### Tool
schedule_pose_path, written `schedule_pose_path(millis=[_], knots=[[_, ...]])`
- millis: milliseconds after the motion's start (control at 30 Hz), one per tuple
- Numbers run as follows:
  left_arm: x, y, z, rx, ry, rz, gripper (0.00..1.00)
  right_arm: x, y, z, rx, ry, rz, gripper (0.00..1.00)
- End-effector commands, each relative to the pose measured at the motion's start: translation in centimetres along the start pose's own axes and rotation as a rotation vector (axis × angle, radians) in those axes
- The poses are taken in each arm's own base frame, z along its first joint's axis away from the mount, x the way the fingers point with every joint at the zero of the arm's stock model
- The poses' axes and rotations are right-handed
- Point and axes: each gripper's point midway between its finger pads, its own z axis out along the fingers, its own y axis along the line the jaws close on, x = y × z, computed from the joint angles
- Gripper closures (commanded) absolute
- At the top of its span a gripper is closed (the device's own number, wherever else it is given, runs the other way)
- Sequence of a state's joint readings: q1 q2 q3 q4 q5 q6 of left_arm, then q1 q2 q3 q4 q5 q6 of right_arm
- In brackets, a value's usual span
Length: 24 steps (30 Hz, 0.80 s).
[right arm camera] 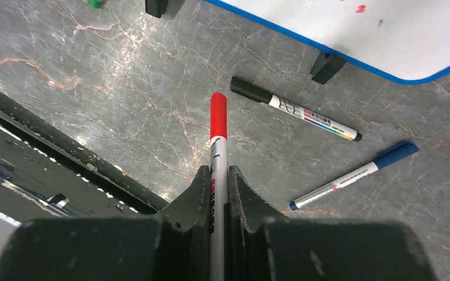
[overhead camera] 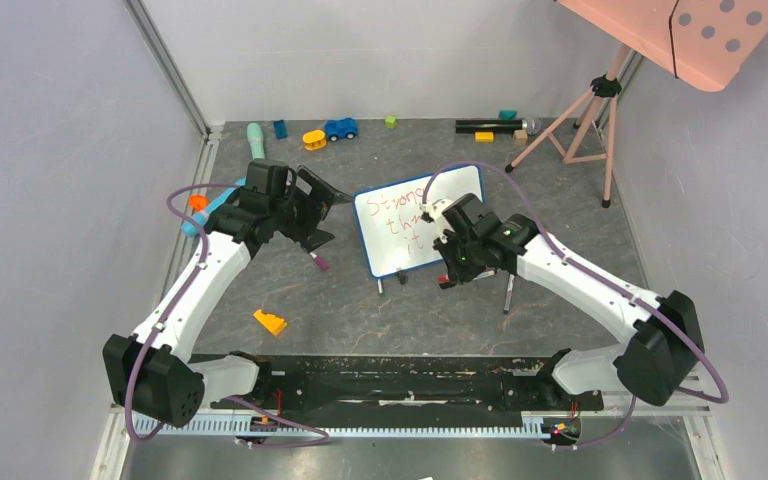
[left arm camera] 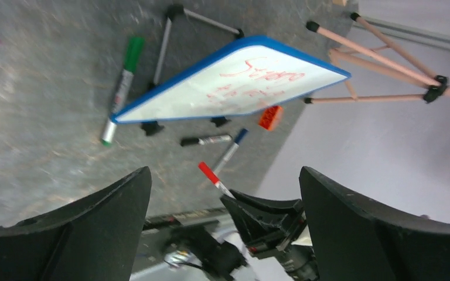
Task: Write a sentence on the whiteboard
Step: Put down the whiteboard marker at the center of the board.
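Lots of small things lie on the grey stone-look table (overhead camera: 360,300). A green-capped marker pen (left arm camera: 120,88) lies beside one corner of the board. A black-capped marker pen (right arm camera: 293,108) and a blue-capped marker pen (right arm camera: 351,175) lie near its black feet. An orange toy block (overhead camera: 270,322) sits nearer the arms. A blue toy car (overhead camera: 340,128) is by the back wall, and a pink three-legged stand (overhead camera: 585,120) is at the back right.

The right arm reaches across the board's right side and hides the ends of the words. The right fingers (right arm camera: 194,196) are pinched tight on a red-capped marker pen (right arm camera: 218,117), held over the table near the board's front edge. The left arm is bent, and the left fingers (left arm camera: 99,216) are spread wide with nothing in them, left of the board and apart from it.

The small white whiteboard with a blue frame (overhead camera: 400,252) stands tilted in the middle of the table. The slanted red sentence (overhead camera: 400,200) runs in three lines. I can read "Strong", then "th" and "it".
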State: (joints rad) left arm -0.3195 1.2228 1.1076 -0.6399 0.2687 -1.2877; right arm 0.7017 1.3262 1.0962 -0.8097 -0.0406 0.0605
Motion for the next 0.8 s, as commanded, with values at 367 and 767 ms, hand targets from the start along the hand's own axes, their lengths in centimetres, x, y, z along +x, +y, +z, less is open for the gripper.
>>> schedule_pose_path(millis=[367,767], knots=[[-5.7,4.1,-2.3,-0.151,-0.287,0.422,0.0,4.1,0.2,7.7,0.115,0.075,-0.127,1.0],[-7.5,5.6,-0.7,-0.102,-0.399,0.579,0.0,1.4,2.7,4.8,-0.106,-0.178,-0.209,1.0]])
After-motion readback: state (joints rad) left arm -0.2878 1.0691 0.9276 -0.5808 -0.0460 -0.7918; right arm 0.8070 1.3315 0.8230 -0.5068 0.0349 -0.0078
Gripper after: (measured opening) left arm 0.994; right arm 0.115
